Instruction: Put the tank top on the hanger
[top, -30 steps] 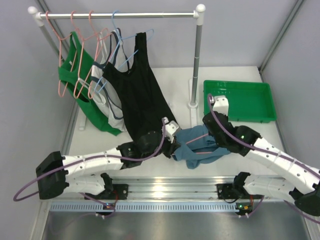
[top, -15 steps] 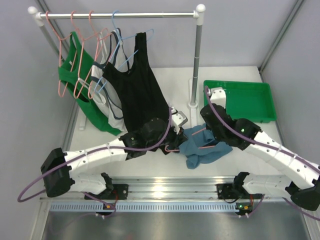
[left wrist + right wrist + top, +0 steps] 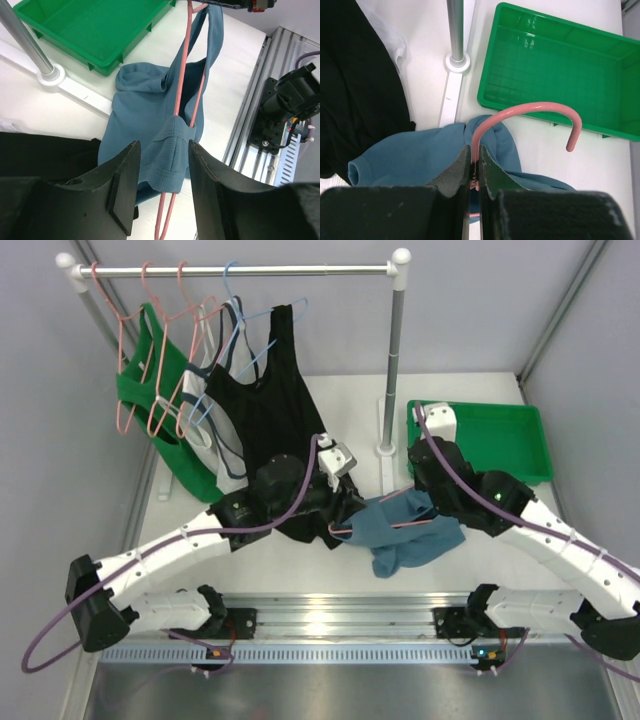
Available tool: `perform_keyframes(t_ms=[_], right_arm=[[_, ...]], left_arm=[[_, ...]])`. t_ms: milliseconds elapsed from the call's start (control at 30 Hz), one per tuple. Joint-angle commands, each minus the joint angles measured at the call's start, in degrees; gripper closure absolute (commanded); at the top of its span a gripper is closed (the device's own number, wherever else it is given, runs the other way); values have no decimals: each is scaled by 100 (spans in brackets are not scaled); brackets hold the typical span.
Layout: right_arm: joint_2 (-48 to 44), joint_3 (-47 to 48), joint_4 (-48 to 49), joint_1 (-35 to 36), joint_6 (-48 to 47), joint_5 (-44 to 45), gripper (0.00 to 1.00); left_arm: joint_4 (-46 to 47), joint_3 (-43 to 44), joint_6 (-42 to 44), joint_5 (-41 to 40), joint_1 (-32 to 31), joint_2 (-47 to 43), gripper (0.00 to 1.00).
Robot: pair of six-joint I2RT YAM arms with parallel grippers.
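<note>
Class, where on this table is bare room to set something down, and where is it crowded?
Free: inside the green tray; the strip behind the tray, by the back wall; the tabletop between tank top and front rail. Crowded: the centre, where tank top, hanger and black tank top meet.

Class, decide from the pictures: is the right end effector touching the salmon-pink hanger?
Touching. The right wrist view shows the right end effector shut on the hanger wire just below its hook.
</note>
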Motion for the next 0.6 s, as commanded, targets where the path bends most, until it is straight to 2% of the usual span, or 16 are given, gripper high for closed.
perform_keyframes(t_ms=[0, 267, 567], right_arm=[[-17, 438, 44, 108, -261, -9, 100], [115, 720, -9, 108, -419, -26, 100], [212, 870, -9, 108, -463, -62, 100]], left_arm=[[-396, 410, 318, 630, 207, -118, 52], [-1126, 911, 686, 1448, 286, 409, 52], [-916, 850, 653, 1598, 277, 743, 55]])
